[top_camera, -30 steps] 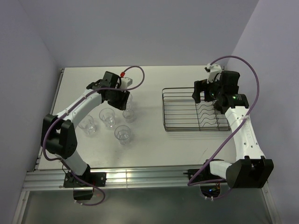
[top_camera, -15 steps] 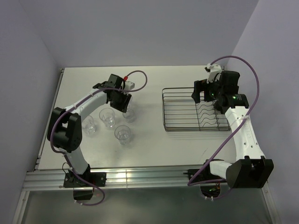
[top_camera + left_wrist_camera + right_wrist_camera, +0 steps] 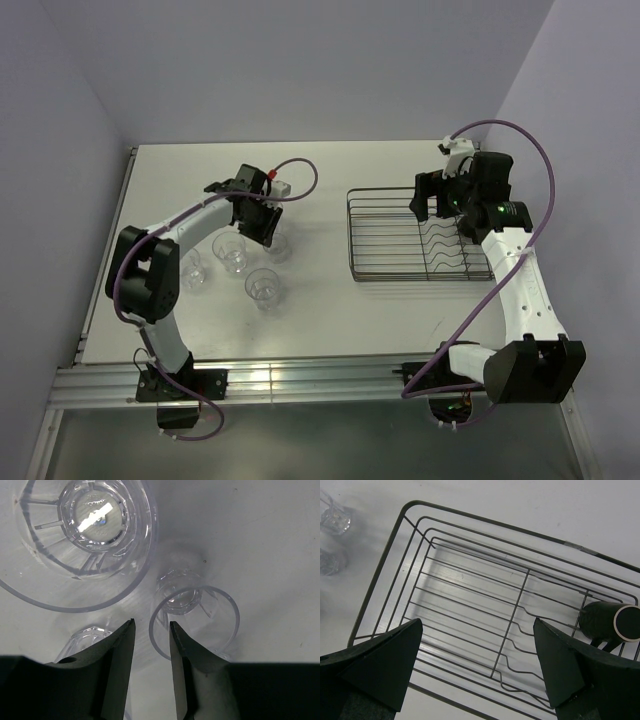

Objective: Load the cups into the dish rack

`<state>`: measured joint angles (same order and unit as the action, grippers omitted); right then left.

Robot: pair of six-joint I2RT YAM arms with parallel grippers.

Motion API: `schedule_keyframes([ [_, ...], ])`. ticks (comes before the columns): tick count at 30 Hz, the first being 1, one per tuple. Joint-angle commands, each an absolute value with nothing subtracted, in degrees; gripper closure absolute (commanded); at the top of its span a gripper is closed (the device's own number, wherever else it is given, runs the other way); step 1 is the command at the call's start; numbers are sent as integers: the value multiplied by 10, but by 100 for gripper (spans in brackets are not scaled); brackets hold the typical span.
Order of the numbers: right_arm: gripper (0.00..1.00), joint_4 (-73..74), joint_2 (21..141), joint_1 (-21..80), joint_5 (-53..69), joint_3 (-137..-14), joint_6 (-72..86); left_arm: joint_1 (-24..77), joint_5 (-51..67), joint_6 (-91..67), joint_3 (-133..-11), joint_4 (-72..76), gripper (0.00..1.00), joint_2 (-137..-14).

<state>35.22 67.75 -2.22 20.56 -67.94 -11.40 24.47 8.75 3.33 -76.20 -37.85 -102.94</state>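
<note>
- Left gripper (image 3: 151,625): the dark, flat-faced fingers (image 3: 115,670) are set to a narrow gap. In the left wrist view the left rim of the small tumbler (image 3: 195,605) lines up inside that gap, with one finger outside the wall and one over the mouth. I cannot tell whether either finger touches the glass
- Small tumbler: clear, with a thin round rim and ribbed sides. It stands upright at the centre of the left wrist frame
- Large tumbler (image 3: 85,535): upper left of the same frame, clear, with a faceted wall, radiating ribs and glare on its base. Its rim runs just beside the small one
- Third tumbler (image 3: 82,639): partly seen at lower left, just beside the left finger, so I have little room on that side
- Top view: the tumbler cluster (image 3: 232,252) sits left of centre on the white matte table (image 3: 330,300), well apart from the dish rack (image 3: 352,235), with a wide strip of table between them
- Dish rack: right of centre, a low rectangle of thin dark wire with parallel bars, and wavy dividers in its right half
- Right gripper (image 3: 477,625): fingers spread wide with nothing between them, hovering above the rack
- Dark mug (image 3: 605,620): smooth, lying on its side in the rack at the right edge of the right wrist frame, its pale rim facing right
</note>
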Motion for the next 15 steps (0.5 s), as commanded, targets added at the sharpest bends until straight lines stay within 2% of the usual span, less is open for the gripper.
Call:
schedule_keyframes([
  [1, 0, 340, 660, -18, 214, -678, -104, 250, 100, 25, -759, -365, 60, -1034],
  [10, 0, 332, 639, -18, 218, -651, -95, 252, 111, 21, -760, -366, 75, -1039],
  [15, 0, 330, 643, -18, 226, -655, -85, 252, 144, 11, -787, -389, 90, -1032],
])
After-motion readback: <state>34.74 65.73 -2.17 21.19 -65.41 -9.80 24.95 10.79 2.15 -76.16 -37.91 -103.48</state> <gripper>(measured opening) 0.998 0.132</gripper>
